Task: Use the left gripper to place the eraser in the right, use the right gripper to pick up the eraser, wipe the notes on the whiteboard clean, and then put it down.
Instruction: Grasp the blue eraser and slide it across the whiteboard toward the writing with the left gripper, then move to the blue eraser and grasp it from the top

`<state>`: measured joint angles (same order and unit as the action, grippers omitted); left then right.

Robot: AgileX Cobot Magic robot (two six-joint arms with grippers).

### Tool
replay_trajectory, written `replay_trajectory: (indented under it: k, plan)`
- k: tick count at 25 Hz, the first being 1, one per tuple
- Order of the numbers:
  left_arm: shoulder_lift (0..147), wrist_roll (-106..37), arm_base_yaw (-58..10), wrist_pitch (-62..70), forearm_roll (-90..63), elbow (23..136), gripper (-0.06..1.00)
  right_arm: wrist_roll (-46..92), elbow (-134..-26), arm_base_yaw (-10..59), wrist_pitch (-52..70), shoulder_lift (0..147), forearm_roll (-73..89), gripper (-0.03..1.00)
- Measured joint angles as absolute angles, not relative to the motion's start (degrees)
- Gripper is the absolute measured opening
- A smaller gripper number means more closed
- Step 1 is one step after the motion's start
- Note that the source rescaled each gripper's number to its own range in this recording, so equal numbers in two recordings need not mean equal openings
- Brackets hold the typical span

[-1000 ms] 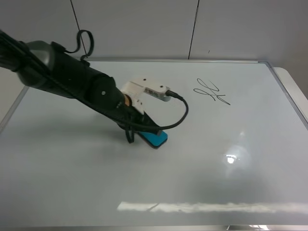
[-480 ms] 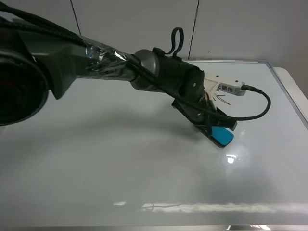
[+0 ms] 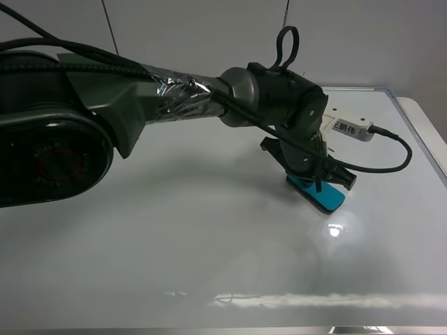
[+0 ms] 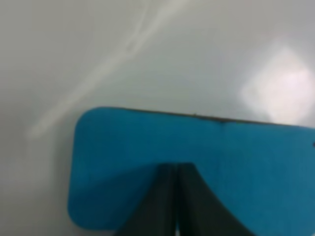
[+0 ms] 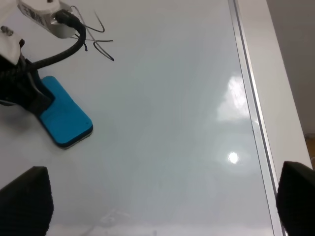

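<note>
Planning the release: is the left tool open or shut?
Shut: the left tool shows both fingers pressed together, tips atop the eraser.

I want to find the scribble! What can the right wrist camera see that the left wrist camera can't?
Only the right wrist view shows the notes, the silver frame of the whiteboard, the left arm's white wrist box, and the right gripper with its jaws wide apart. Only the left wrist view shows, very close up, the left gripper with its fingers shut together against the top of the eraser. Both show the blue eraser lying on the whiteboard.
</note>
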<state>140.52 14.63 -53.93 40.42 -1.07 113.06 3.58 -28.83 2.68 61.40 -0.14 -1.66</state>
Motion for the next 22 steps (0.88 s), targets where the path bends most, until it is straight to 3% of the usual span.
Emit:
replay_trajectory:
  k: [7,9,12,13,14,16,18,22]
  plan:
    - [137.4,16.7,-53.9,43.2,1.4,113.0,0.00,3.6,-28.8,2.7,61.4,-0.1,-1.7,0.80]
    - [135.5,17.9,-53.9,43.5,2.5,113.0,0.04,3.6,-28.8,2.7,61.4,-0.1,-1.7,0.80]
    - [134.3,18.1,-53.9,44.8,3.9,113.0,0.27,3.6,-28.8,2.7,61.4,-0.1,-1.7,0.80]
    - [134.2,18.2,-53.9,45.3,4.1,113.0,0.42,3.6,-28.8,2.7,61.4,-0.1,-1.7,0.80]
    - [134.0,18.3,-53.9,46.0,4.4,113.0,0.65,3.6,-28.8,2.7,61.4,-0.1,-1.7,0.80]
    - [133.7,18.3,-53.8,47.1,5.0,113.0,0.87,3.6,-28.8,2.7,61.4,-0.1,-1.7,0.80]
    - [133.2,18.3,-53.8,47.5,5.9,113.0,0.96,3.6,-28.8,2.7,61.4,-0.1,-1.7,0.80]
    - [132.1,18.3,-53.7,47.7,7.3,113.0,0.99,3.6,-28.8,2.7,61.4,-0.1,-1.7,0.80]
